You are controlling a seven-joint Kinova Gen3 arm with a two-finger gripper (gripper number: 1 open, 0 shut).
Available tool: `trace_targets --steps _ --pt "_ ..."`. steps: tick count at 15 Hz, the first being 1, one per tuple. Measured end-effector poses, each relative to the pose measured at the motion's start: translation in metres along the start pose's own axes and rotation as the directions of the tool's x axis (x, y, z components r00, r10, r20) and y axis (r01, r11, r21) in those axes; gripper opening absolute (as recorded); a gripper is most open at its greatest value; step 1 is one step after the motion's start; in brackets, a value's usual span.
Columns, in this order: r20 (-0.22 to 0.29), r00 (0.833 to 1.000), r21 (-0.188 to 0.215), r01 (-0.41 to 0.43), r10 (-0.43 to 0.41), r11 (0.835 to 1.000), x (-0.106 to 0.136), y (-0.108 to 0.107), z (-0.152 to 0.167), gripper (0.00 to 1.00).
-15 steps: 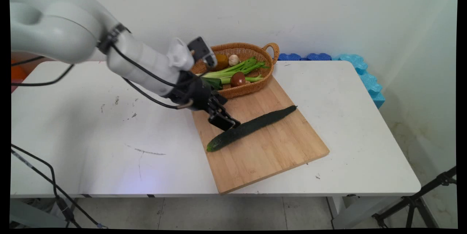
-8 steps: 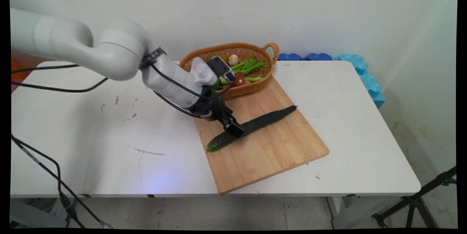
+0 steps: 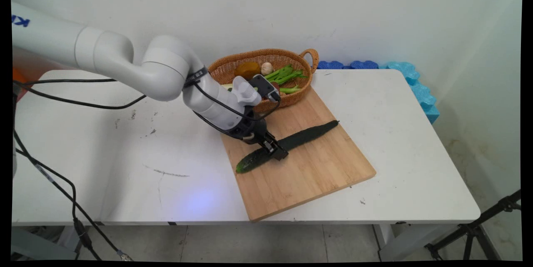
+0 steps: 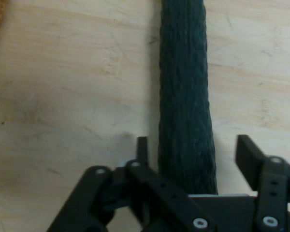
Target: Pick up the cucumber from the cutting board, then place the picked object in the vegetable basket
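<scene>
The gripper [image 3: 276,153] is down at the cucumber [image 3: 291,144], a little left of the frame's centre in the main view. Its fingers are spread apart and straddle the cucumber near the lower left end. In the hand view the gripper [image 4: 192,147] shows one finger [image 4: 142,147] just beside the left flank of the cucumber [image 4: 185,87] and the other finger [image 4: 249,154] standing clear of the right flank, with bare wood visible between them. No clamping is observed; the jaws are not closed on it.

The cucumber is long, dark green and ridged. It lies diagonally on the wooden cutting board [image 3: 308,175], from lower left to upper right, resting flat on the board [image 4: 63,87].

The board sits at the centre of the white table [image 3: 104,154], turned at an angle. A woven basket [image 3: 291,99] with a handle stands at the board's upper edge, above the gripper in the frame. Inside it are green stalks [image 3: 285,74], a small pale mushroom [image 3: 267,68] and a brownish round item [image 3: 247,69]. The arm's wrist partly hides the basket's front.

Blue foam pieces [image 3: 410,77] lie along the wall at the upper right of the table.
</scene>
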Motion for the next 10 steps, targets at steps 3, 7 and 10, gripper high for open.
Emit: trace_targets --steps 3,7,10 --pt "0.005 1.000 -0.002 -0.006 0.006 1.000 0.000 0.000 0.005 0.00" --pt "0.002 0.999 -0.015 -0.035 0.035 0.999 0.003 0.002 0.001 0.00" --pt "-0.012 0.998 -0.020 -0.062 0.062 0.998 0.012 0.003 -0.016 0.00"
